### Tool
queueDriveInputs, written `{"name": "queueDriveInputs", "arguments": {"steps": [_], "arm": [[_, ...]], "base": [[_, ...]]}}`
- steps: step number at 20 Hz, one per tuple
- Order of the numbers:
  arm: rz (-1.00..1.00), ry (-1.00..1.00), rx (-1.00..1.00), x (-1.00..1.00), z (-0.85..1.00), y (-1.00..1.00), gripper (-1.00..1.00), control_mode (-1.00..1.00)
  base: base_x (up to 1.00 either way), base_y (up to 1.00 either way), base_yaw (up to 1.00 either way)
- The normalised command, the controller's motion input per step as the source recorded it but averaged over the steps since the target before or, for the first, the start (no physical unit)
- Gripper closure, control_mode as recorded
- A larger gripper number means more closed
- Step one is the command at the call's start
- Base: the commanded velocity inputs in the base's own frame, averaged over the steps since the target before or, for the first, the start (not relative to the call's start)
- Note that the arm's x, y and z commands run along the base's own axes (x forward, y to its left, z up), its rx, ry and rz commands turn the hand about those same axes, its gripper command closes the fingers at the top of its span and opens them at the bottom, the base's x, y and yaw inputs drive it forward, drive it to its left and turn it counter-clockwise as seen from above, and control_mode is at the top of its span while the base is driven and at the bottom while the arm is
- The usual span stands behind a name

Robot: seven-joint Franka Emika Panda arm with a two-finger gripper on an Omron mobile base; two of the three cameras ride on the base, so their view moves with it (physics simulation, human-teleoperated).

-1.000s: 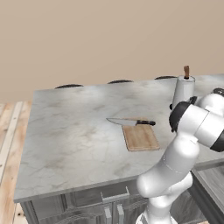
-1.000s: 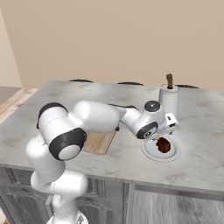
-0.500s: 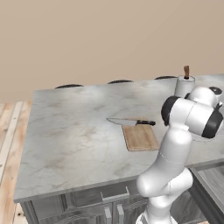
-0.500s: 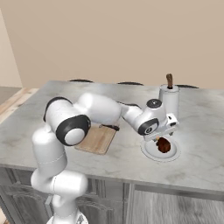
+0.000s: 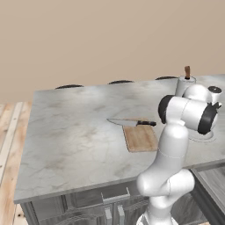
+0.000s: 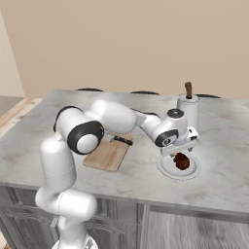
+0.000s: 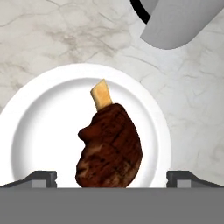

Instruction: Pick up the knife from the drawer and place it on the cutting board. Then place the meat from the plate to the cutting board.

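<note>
Meat [image 7: 110,146] lies on the plate [image 7: 39,131], dark reddish-brown lump with the tan bone end pointing away from the tool [image 7: 111,177] in the hand view. Tool hangs right over the plate, spread wide and grasping nothing; its two dark fingertips [image 7: 41,177] stand either side of the meat, apart from it. In the right base view the tool [image 6: 181,151] sits just above the meat [image 6: 182,161] on the plate [image 6: 168,170], arm reaching across from the left. Plate rests on the marble counter [image 6: 223,160], near its front edge, just in front of a tall white cylinder [image 6: 188,108] with a brown top. Cutting board [image 6: 108,154] lies flat on the counter to the left of the plate, well apart from it, partly hidden behind the arm's elbow. Knife [image 5: 131,123] lies across the far edge of the cutting board [image 5: 140,138] in the left base view, black handle on the board, blade pointing left and overhanging onto the counter [image 5: 70,132]. Plate [image 5: 206,137] shows past the arm at the right, mostly hidden. Grey cabinet fronts sit below the counter; whether the drawer [image 5: 115,192] is shut fully I cannot tell.
</note>
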Motion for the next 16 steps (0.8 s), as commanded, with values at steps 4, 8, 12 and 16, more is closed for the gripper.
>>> {"name": "queueDriveInputs", "arguments": {"steps": [4,8,12,16], "arm": [[0.0,0.05,0.03,0.07,-0.14,-0.02,-1.0,-1.0],[0.0,0.03,0.02,0.06,-0.11,-0.03,-1.0,-1.0],[0.0,0.03,0.01,0.07,-0.1,-0.02,-1.0,-1.0],[0.0,0.0,0.0,0.01,-0.13,-0.03,-1.0,-1.0]], "base": [[0.0,0.0,0.0],[0.0,0.0,0.0],[0.0,0.0,0.0],[0.0,0.0,0.0]]}}
